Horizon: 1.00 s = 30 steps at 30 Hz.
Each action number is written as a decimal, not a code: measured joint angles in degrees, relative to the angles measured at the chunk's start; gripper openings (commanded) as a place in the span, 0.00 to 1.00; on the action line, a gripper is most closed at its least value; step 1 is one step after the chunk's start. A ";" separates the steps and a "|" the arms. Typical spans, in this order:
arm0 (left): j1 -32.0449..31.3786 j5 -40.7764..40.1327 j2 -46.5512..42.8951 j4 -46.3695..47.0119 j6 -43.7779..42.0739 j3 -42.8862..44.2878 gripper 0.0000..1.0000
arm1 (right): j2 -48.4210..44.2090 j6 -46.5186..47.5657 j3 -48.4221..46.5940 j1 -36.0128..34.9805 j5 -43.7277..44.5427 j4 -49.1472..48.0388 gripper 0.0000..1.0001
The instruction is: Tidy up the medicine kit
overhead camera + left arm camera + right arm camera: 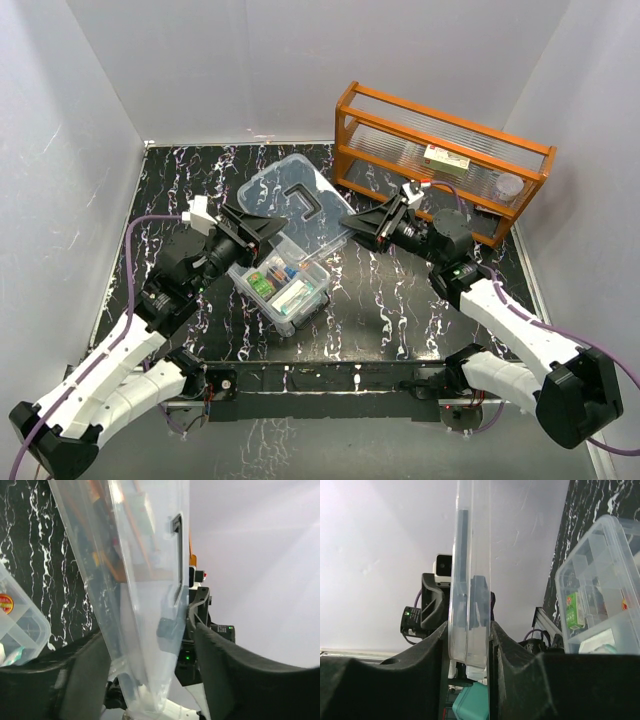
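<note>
The medicine kit's clear box (pixel 283 288) stands open at the table's middle, with small packets in its divided tray. Its clear lid (pixel 300 195) with the dark handle is held up, tilted, above the box's far side. My right gripper (pixel 357 222) is shut on the lid's right edge; in the right wrist view both fingers press the lid (pixel 470 580). My left gripper (pixel 258 228) is open around the lid's left edge. In the left wrist view the lid (pixel 145 605) lies near the left finger (pixel 85 680), with a gap to the right one. The box corner with the red mark (pixel 6 603) shows there.
An orange wooden rack (pixel 440 130) stands at the back right, just behind the right gripper, with a small packet (pixel 447 158) and a round white thing (pixel 510 185) in it. White walls close in the black marbled table (pixel 390 290). The box also shows in the right wrist view (pixel 600 580).
</note>
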<state>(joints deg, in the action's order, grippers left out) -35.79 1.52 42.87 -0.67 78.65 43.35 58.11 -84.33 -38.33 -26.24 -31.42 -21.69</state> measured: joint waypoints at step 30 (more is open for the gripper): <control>-0.02 -31.21 3.34 -42.45 -32.59 19.71 0.93 | 14.12 -2.38 -0.85 -16.48 13.66 -6.51 0.15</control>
<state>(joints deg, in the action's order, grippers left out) -35.81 -29.69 46.22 -43.11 46.06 63.07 72.23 -86.72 -39.18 -42.72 -17.76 -28.21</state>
